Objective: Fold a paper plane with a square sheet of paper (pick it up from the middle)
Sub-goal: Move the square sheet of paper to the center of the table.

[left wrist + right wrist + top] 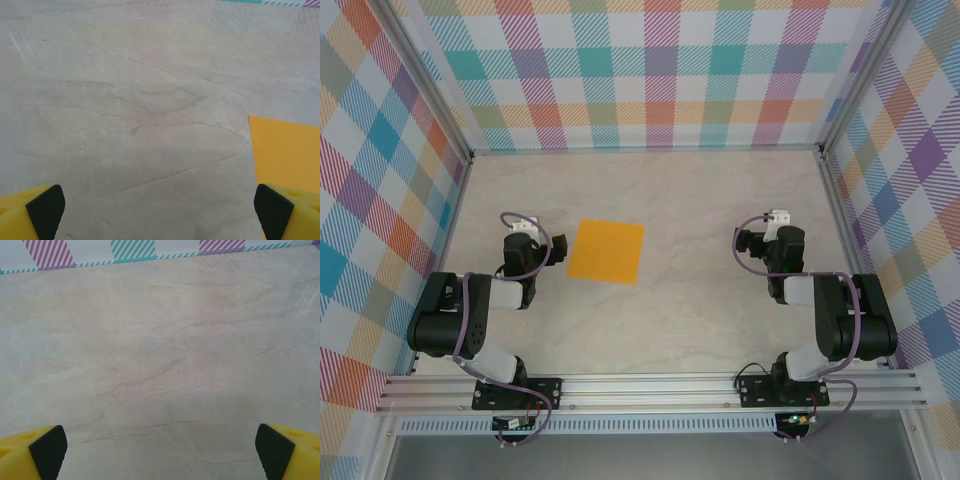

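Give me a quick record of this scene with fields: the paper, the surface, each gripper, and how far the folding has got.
paper: square sheet of paper, orange-yellow, lying flat, unfolded
surface: pale marble-look table
left gripper: open, empty, just left of the sheet
right gripper: open, empty, over bare table, well right of the sheet
progress: no fold made yet

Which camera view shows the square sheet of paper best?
The top external view: the whole square sheet of paper lies flat on the table with all four corners visible, unfolded. The left wrist view catches one corner and part of two edges at its right side, cut off by the frame.
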You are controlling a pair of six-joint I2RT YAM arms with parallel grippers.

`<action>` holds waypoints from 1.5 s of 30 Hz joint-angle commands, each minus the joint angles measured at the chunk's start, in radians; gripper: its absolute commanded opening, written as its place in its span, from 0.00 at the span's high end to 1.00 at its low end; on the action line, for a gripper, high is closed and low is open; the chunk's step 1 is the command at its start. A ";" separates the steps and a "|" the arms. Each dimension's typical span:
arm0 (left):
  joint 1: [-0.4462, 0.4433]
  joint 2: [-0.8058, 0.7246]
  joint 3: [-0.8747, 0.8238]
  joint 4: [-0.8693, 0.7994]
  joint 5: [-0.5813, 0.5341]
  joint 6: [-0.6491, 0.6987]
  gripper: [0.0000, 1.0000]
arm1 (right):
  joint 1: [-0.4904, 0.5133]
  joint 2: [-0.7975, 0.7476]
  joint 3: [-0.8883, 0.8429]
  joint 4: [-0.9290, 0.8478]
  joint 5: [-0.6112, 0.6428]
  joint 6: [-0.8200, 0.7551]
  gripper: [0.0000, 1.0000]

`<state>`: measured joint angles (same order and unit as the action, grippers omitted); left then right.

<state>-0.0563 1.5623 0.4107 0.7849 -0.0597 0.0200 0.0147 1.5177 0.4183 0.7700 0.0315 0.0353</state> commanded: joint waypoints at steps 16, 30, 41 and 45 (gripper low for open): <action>-0.001 0.004 0.019 0.011 0.020 0.011 0.00 | -0.002 0.009 -0.001 0.031 -0.022 -0.019 0.00; -0.001 -0.015 0.009 0.015 -0.002 0.007 0.00 | -0.003 -0.024 0.008 -0.008 -0.024 -0.024 0.00; -0.002 -0.338 0.174 -0.634 -0.095 -0.216 0.00 | 0.041 -0.273 0.339 -0.898 0.033 0.374 0.00; -0.008 -0.450 0.280 -0.931 -0.126 -0.400 0.00 | 0.135 -0.217 0.454 -1.076 -0.014 0.502 0.00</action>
<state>-0.0578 1.1706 0.6186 0.1638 -0.1440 -0.2035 0.0914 1.2598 0.8200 -0.0330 0.0605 0.3832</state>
